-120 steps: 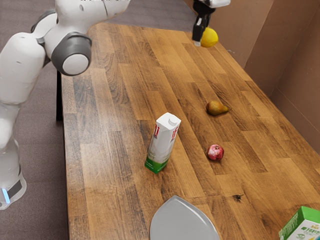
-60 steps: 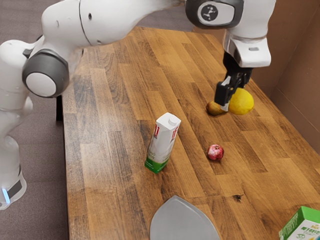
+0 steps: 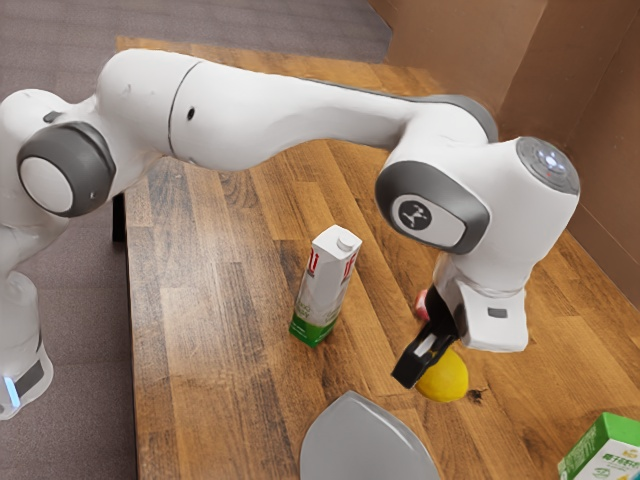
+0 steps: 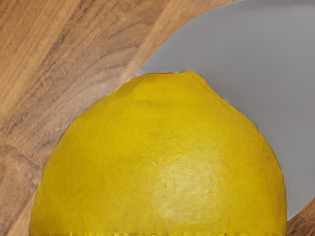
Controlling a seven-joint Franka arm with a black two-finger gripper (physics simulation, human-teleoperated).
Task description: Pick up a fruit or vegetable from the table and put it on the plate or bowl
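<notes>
Hanging in the black gripper (image 3: 430, 368), the lemon (image 3: 446, 379) rides well above the table (image 3: 220, 330), not yet over the grey plate (image 3: 365, 440) at its eight o'clock. The near finger (image 3: 416, 360) presses the fruit and the far one is hidden, so I judge it clamped. Picking looks done; placing remains. The arm stretches across the table with its wrist bent down, the milk carton (image 3: 325, 285) at the lemon's ten o'clock.

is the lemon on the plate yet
No, the lemon hangs in the gripper beside the plate, above the wooden table.
</notes>
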